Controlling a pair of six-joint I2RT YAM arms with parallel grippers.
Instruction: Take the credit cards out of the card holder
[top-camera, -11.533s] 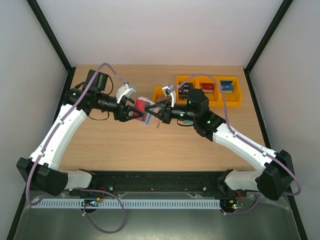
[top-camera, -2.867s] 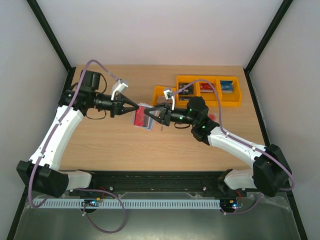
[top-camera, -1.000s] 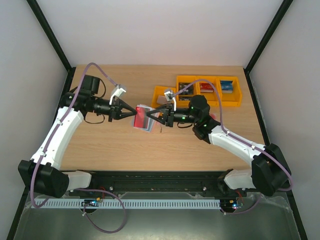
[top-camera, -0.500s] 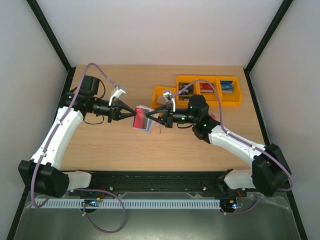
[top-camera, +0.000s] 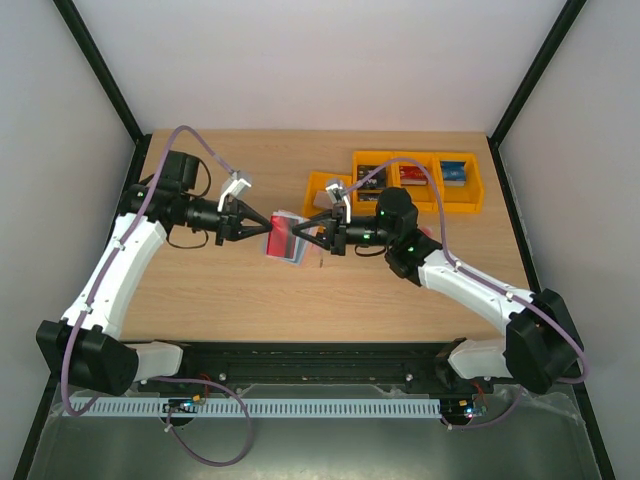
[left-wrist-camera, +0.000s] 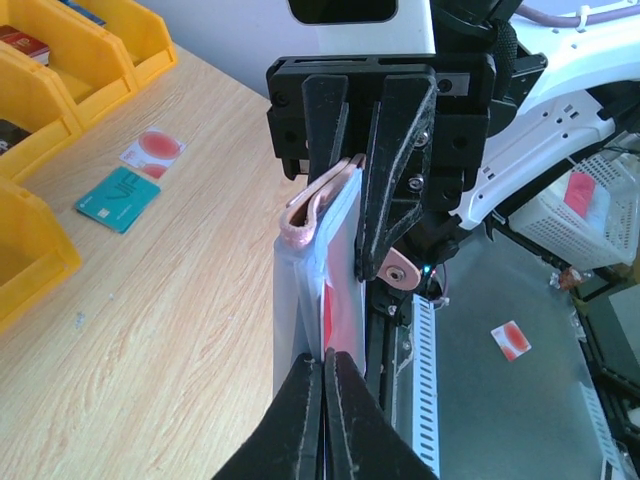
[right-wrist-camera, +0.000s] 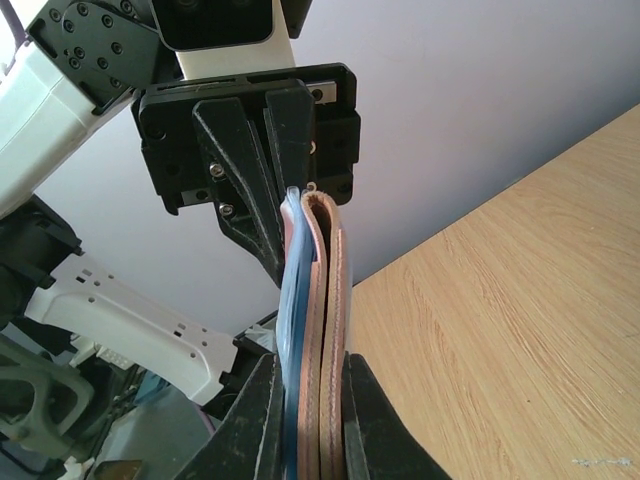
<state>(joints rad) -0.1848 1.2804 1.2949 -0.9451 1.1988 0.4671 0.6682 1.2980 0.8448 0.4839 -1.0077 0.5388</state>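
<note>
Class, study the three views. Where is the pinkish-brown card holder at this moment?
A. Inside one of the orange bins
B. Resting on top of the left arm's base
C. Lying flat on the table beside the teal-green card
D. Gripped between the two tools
D: the card holder stands on edge with the right tool clamped on it, while the left tool pinches the cards at its other end.
</note>
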